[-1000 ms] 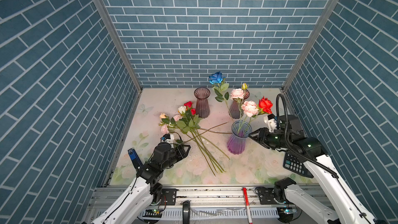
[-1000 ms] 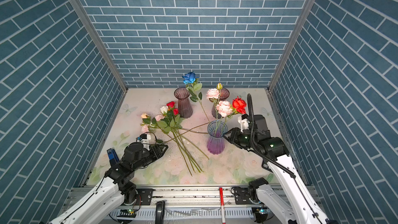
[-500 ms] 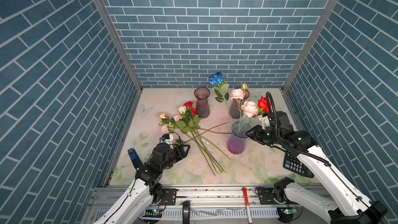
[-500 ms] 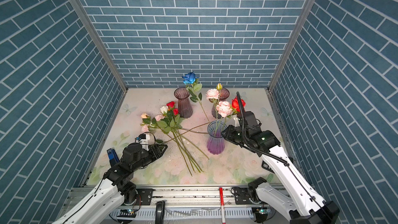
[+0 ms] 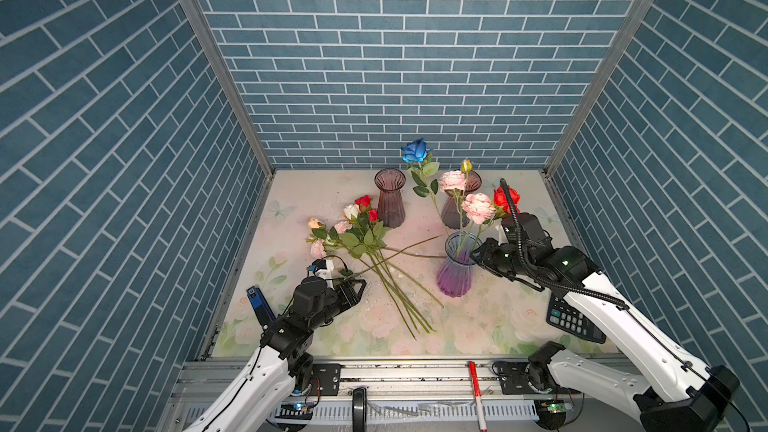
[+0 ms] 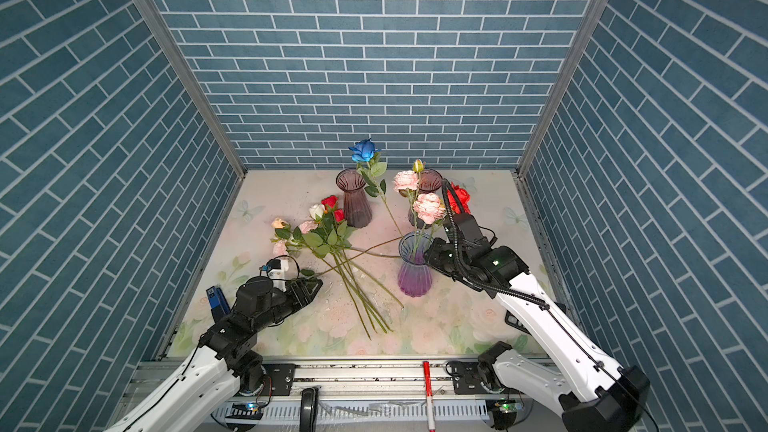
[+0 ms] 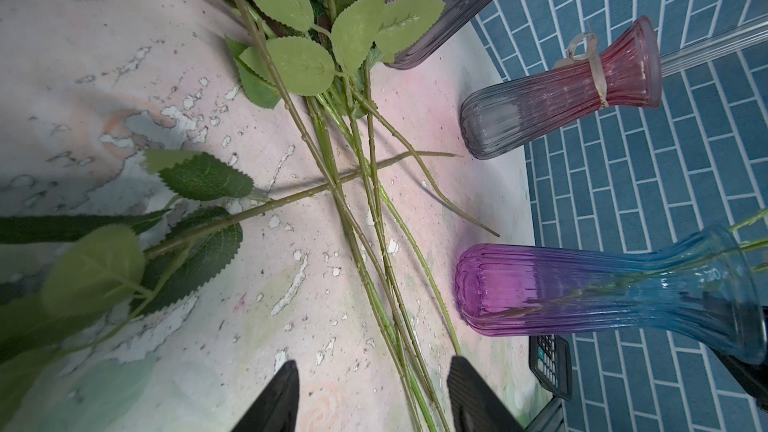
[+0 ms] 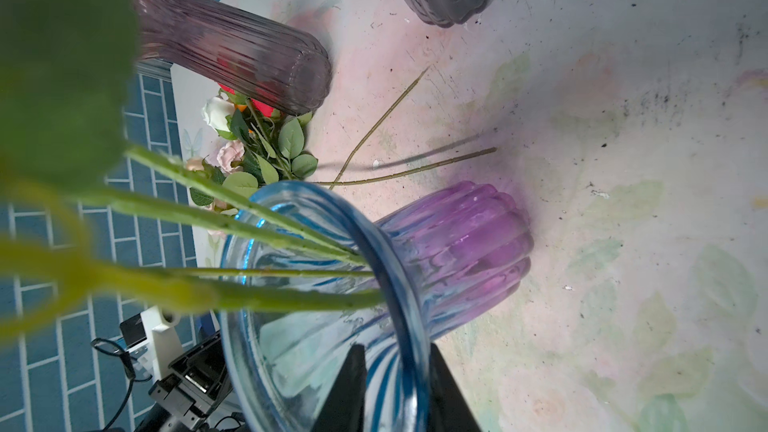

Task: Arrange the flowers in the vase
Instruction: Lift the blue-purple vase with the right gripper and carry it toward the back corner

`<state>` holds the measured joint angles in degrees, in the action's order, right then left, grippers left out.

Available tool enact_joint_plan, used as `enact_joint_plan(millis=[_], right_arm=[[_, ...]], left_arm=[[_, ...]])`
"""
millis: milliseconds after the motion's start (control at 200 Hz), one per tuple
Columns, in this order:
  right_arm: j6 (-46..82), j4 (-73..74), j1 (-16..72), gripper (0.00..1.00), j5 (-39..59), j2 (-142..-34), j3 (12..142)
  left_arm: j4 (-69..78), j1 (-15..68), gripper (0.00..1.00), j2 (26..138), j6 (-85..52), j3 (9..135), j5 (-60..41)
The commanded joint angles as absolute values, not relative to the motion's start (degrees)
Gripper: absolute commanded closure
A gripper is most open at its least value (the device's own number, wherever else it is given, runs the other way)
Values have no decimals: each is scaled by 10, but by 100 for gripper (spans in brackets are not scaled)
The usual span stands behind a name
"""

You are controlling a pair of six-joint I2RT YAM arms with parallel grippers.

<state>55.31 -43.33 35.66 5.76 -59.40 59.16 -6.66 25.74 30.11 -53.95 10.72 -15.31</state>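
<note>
The floral-printed desk point(image 5: 498, 326) is enclosed by blue brick-patterned walls. The vase point(image 5: 455, 272), blue at the mouth and purple at the base, stands upright right of centre in both top views. Above it rise a blue rose point(image 5: 414, 150) and two pink blooms point(image 5: 477, 206). In the right wrist view we see several green stems entering the vase point(image 8: 457, 243) through its flared mouth. The right gripper point(image 8: 397, 355) straddles the near rim, one finger inside the mouth and the other just outside the glass. We cannot tell whether the pads press on the wall. The loose flowers point(image 5: 357, 234) lie on the desk to the left of the vase. Their red, white, pink and pale orange blooms point toward the back left, and their bare stems fan out toward the front. One stem crosses the rest, its leafy end near the left gripper point(image 7: 374, 367). This gripper is low over the desk, jaws apart with nothing between them, just beside the stems. Two dusky purple vases point(image 5: 390, 197) stand upright behind. A calculator point(image 5: 573, 320) lies partly under the right arm.
</note>
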Motion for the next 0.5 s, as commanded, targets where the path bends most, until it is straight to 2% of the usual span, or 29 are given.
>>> enact_joint_plan(millis=[0,40,75,270,285,350,385,495], right_arm=[[569,-468,373,76,16,-608,606],[571,-472,376,77,8,-611,609],[571,-475,377,83,4,-613,611],[572,-492,377,86,-10,-620,625],[571,-493,378,90,-9,-620,626],[570,-498,379,94,-9,-624,634],[570,-503,378,100,-7,-626,639],[563,-518,377,100,-9,-634,663]], left_arm=[[-78,251,41,293,-531,99,-155],[-79,251,41,290,-531,98,-155],[-80,250,41,287,-531,98,-155],[-81,244,41,277,-532,93,-162],[-81,242,41,277,-532,93,-162],[-81,240,41,275,-531,91,-164],[-80,239,41,275,-531,91,-165],[-70,229,41,281,-527,92,-171]])
